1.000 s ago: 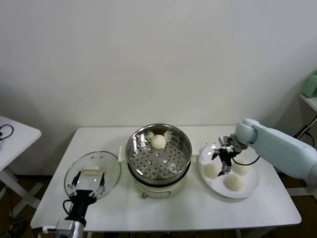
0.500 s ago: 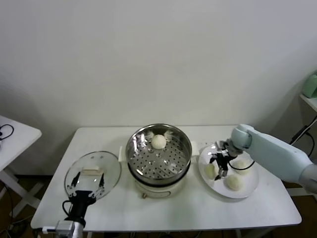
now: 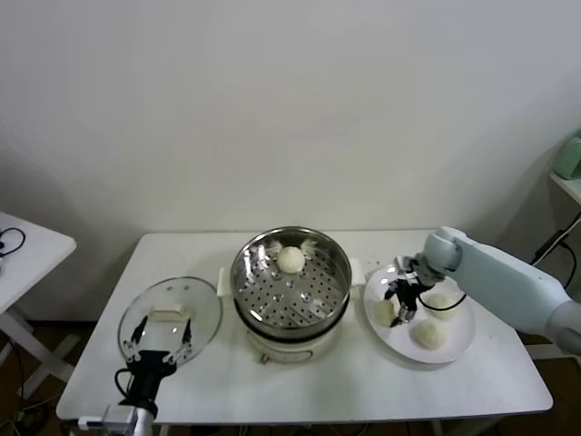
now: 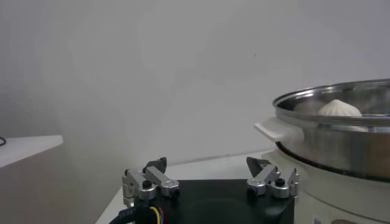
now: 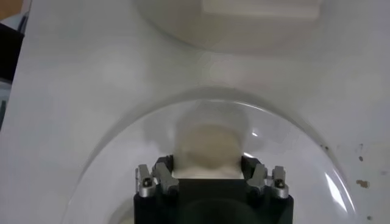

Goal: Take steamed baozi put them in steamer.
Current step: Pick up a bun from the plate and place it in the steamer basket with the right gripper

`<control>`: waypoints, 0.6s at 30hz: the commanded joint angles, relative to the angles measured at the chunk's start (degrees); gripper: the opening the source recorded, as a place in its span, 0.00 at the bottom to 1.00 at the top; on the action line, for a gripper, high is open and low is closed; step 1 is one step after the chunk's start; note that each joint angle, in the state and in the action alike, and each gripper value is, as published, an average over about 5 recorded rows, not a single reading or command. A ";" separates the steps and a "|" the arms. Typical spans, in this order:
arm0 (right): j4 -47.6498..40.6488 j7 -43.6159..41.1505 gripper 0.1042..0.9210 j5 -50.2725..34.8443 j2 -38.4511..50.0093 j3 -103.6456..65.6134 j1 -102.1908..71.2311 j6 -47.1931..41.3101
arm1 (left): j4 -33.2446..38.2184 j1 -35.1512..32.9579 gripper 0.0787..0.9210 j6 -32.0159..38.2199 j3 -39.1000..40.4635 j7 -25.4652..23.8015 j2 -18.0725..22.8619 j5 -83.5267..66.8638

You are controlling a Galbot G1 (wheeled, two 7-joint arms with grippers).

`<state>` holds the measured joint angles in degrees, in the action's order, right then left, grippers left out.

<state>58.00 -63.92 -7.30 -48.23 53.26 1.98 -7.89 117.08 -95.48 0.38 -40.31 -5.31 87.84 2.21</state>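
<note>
The steamer (image 3: 272,307) stands mid-table with one steamed baozi (image 3: 290,260) on the far side of its perforated floor; the left wrist view shows that bun (image 4: 340,108) above the steel rim (image 4: 341,131). On the white plate (image 3: 458,343) to its right lie three more baozi. My right gripper (image 3: 402,304) is down on the plate's left side, and its fingers press both sides of the leftmost baozi (image 5: 207,146), which sits on the plate (image 5: 134,146). The other two buns (image 3: 442,304) (image 3: 428,334) lie untouched. My left gripper (image 4: 210,173) hangs open and idle at the table's front left.
A round glass lid (image 3: 195,313) with a cream handle lies left of the steamer, just behind the left gripper (image 3: 159,338). The steamer's white base (image 5: 244,24) is close beside the plate. A small side table (image 3: 27,250) stands at far left.
The right gripper has come down a little onto the plate's left side, and its fingers have closed in from wide open onto the leftmost baozi. The left arm has not moved.
</note>
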 commanded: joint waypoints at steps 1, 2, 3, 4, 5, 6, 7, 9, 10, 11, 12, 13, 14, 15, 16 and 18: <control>0.11 0.13 0.72 -1.78 0.28 0.20 1.11 -0.19 | -0.08 0.00 0.88 0.12 0.01 -0.06 0.02 0.06; 0.42 0.17 0.72 -3.12 0.66 0.65 2.25 -0.49 | -0.10 0.01 0.88 0.16 0.02 -0.06 0.02 0.08; 0.69 0.17 0.72 -4.65 1.09 1.27 3.77 -0.80 | -0.11 0.01 0.88 0.20 0.04 -0.07 0.02 0.09; 0.89 0.15 0.72 -6.11 1.50 2.02 5.39 -1.05 | -0.10 0.01 0.88 0.22 0.07 -0.08 0.03 0.09; 1.01 0.12 0.72 -7.98 1.94 3.10 7.46 -1.31 | -0.07 0.01 0.88 0.22 0.11 -0.11 0.05 0.08; 1.07 0.07 0.71 -10.11 2.39 4.51 9.97 -1.53 | -0.01 0.01 0.88 0.22 0.15 -0.16 0.07 0.08; 1.05 -0.01 0.71 -12.27 2.74 6.08 12.53 -1.64 | 0.06 0.01 0.88 0.22 0.19 -0.24 0.08 0.08; 0.96 -0.19 0.72 -17.54 3.20 9.83 18.16 -1.98 | 0.28 0.10 0.88 0.16 0.28 -0.42 0.08 0.07; 0.80 -0.44 0.72 -19.89 3.18 11.88 21.00 -2.01 | 0.39 0.18 0.88 0.13 0.32 -0.50 0.05 0.07; 0.59 -0.75 0.72 -22.10 2.98 14.13 23.87 -1.96 | 0.49 0.29 0.88 0.09 0.38 -0.55 0.01 0.07; 0.32 -1.10 0.72 -24.00 2.61 16.62 26.98 -1.86 | 0.56 0.42 0.88 0.06 0.44 -0.57 -0.02 0.08; 0.00 -1.49 0.72 -25.53 2.04 19.00 29.96 -1.66 | 0.59 0.56 0.88 0.05 0.53 -0.57 -0.03 0.11; -0.27 -1.88 0.72 -26.97 1.33 21.31 32.79 -1.47 | 0.58 0.69 0.88 0.05 0.64 -0.55 -0.01 0.15; -0.40 -2.12 0.72 -28.33 0.57 23.22 35.30 -1.38 | 0.55 0.80 0.88 0.07 0.80 -0.53 0.03 0.20; -0.29 -2.26 0.72 -29.73 -0.29 24.68 37.42 -1.49 | 0.47 0.89 0.88 0.11 1.03 -0.51 0.14 0.28; 0.52 -2.24 0.72 -32.38 -1.98 26.33 39.98 -2.00 | 0.28 1.00 0.88 0.21 1.59 -0.45 0.36 0.50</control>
<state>58.63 -65.25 -28.46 -48.29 69.22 26.71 -9.79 117.38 -94.63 0.59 -39.21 -5.73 88.14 2.54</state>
